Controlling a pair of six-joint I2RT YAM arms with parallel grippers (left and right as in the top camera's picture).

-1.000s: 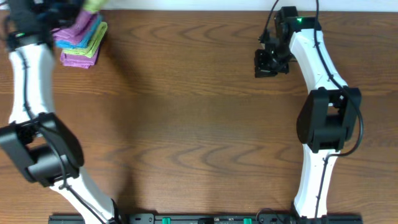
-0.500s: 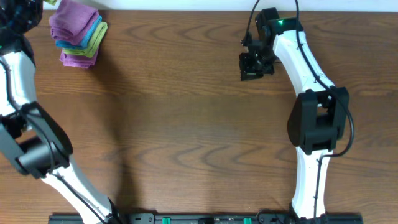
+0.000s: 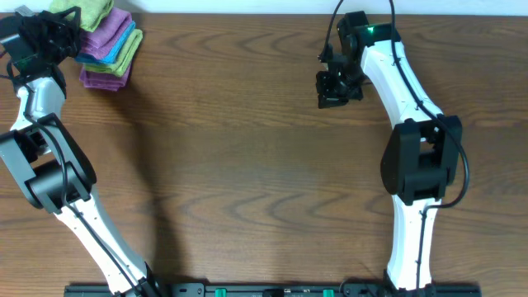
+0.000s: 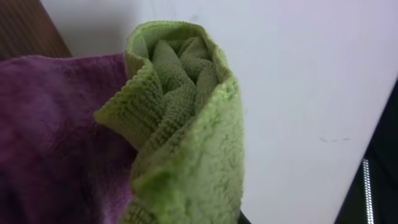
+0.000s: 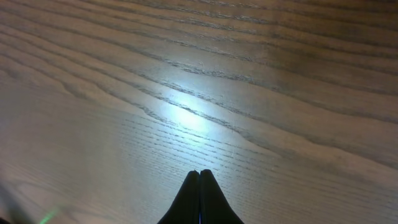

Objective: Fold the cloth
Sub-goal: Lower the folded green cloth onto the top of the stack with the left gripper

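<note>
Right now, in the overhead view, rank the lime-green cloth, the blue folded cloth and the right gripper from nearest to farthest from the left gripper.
1. lime-green cloth: bunched at the left gripper, far-left corner.
2. blue folded cloth: in the stack alongside.
3. right gripper: far off on the right side.

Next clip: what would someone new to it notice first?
The lime-green cloth takes up the middle of the left wrist view, bunched in the left gripper at the far left corner of the table, beside a stack of folded cloths in purple, blue and green. The right gripper hangs shut over plain wood.
</note>
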